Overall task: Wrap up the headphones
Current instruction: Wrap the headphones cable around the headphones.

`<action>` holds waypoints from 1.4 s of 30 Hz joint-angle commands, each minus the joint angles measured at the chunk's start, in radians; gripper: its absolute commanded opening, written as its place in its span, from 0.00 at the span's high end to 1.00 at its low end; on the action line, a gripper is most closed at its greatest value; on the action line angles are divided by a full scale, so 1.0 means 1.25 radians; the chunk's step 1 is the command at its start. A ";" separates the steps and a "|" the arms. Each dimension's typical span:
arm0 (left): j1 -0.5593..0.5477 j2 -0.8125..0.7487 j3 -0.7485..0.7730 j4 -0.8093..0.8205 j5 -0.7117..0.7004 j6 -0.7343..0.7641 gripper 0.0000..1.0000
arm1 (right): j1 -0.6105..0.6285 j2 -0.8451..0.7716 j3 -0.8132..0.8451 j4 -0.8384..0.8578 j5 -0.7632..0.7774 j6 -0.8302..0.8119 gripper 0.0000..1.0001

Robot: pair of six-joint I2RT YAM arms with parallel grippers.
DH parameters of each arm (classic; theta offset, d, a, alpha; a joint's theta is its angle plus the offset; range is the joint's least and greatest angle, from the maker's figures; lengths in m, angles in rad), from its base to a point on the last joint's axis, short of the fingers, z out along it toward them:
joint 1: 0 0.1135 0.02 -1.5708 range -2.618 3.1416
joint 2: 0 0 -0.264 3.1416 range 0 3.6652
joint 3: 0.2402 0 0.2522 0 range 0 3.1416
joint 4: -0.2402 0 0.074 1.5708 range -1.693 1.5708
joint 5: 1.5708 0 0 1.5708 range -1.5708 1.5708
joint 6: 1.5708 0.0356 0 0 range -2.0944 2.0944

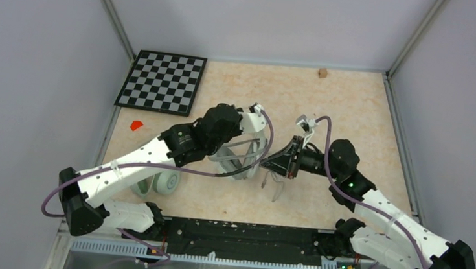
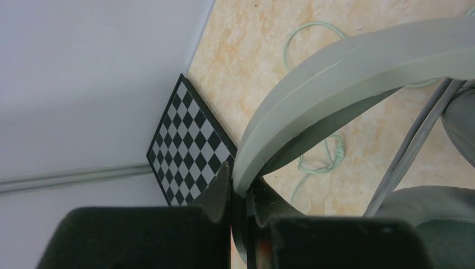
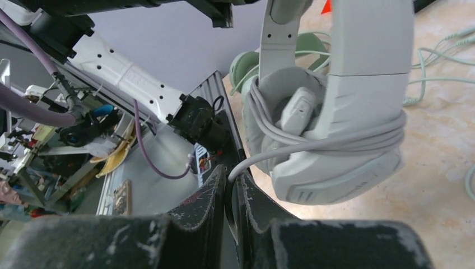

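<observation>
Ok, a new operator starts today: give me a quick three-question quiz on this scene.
1. True or false: the left gripper clamps the white plastic headset's headband.
2. Fill in: the mint-green round-cupped headset lies on the ___.
3. The grey cable in the right gripper is wound around: A the white ear cup, B the mint-green headset, C the left gripper.
Key: 1 true; 2 beige table; 3 A.

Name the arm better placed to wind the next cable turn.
Right. The right tool pinches the cable beside the wrapped cups; the left tool clamps the headband.
</observation>
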 commanded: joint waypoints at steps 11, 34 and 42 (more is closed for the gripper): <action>0.009 0.071 0.171 -0.003 -0.272 -0.458 1.00 | 0.018 0.018 0.026 0.155 -0.006 0.008 0.89; 0.008 -0.002 0.175 0.079 -0.179 -0.732 1.00 | 0.178 0.033 0.107 -0.007 0.378 -0.209 0.89; 0.008 -0.017 0.186 0.089 -0.157 -0.784 1.00 | 0.210 0.031 0.101 0.016 0.404 -0.216 0.85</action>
